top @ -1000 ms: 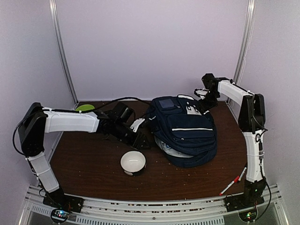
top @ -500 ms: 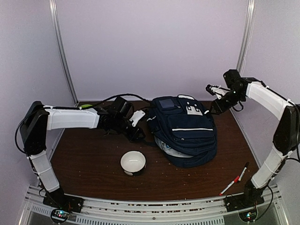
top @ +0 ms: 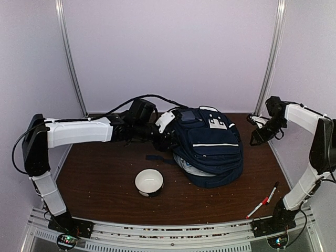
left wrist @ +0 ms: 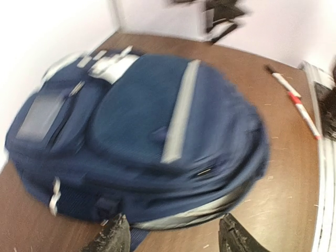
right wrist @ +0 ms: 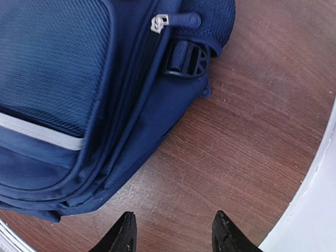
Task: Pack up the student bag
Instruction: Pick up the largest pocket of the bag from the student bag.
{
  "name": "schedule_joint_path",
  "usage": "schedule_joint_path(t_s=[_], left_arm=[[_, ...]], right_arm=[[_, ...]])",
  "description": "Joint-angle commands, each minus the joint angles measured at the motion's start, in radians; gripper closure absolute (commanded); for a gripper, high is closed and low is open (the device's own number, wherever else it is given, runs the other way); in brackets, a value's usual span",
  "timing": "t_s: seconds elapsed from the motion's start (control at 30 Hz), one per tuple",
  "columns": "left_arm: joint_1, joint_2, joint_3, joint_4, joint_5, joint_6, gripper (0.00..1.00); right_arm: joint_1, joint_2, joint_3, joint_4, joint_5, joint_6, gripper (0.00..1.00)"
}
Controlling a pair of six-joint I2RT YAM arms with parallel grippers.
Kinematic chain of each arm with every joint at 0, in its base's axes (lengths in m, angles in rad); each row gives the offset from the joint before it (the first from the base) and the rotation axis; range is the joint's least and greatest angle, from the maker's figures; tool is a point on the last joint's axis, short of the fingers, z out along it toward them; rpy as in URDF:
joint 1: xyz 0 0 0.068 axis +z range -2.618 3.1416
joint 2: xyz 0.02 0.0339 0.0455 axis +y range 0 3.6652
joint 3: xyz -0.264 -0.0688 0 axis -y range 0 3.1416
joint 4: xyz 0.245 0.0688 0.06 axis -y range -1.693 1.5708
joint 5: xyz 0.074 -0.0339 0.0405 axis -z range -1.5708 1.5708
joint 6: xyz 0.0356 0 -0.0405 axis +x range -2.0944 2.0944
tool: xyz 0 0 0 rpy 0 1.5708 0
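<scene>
The navy-blue student bag (top: 210,147) with white trim lies flat on the brown table, its white studded patch (top: 216,122) facing up. It fills the left wrist view (left wrist: 136,131) and shows in the right wrist view (right wrist: 79,94) with a zipper pull (right wrist: 160,22) and a black buckle (right wrist: 186,59). My left gripper (top: 169,139) is open and empty, right at the bag's left edge. My right gripper (top: 257,137) is open and empty, above bare table to the right of the bag.
A white bowl (top: 149,182) sits in front of the bag. A red and white marker (top: 257,208) and a black marker (top: 272,191) lie near the front right; they also show in the left wrist view (left wrist: 294,100). A green object (top: 95,120) lies at the back left.
My left gripper has moved right and up to the bag's left edge. My right gripper has pulled away from the bag's top toward the right side of the table.
</scene>
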Motion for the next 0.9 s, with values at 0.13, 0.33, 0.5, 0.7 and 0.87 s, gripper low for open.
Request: schedule_joint_path(t_s=[0.13, 0.33, 0.5, 0.7, 0.87], left_arm=[[-0.272, 0.121, 0.262, -0.244, -0.179, 0.41, 0.4], [-0.332, 0.277, 0.412, -0.311, -0.23, 0.45, 0.4], [-0.359, 0.44, 0.603, -0.384, -0.259, 0.464, 0.4], [-0.369, 0.537, 0.7, -0.428, -0.398, 0.494, 0.44], [-0.372, 0.548, 0.689, -0.431, -0.48, 0.532, 0.62]], right_arm=[[-0.002, 0.127, 0.064, 0.009, -0.019, -0.034, 0.5], [-0.005, 0.132, 0.041, 0.033, -0.027, -0.038, 0.5], [-0.012, 0.141, 0.031, 0.031, -0.035, -0.042, 0.5], [-0.019, 0.144, 0.028, 0.028, -0.02, -0.069, 0.5], [-0.023, 0.173, 0.053, 0.025, -0.031, -0.074, 0.5]])
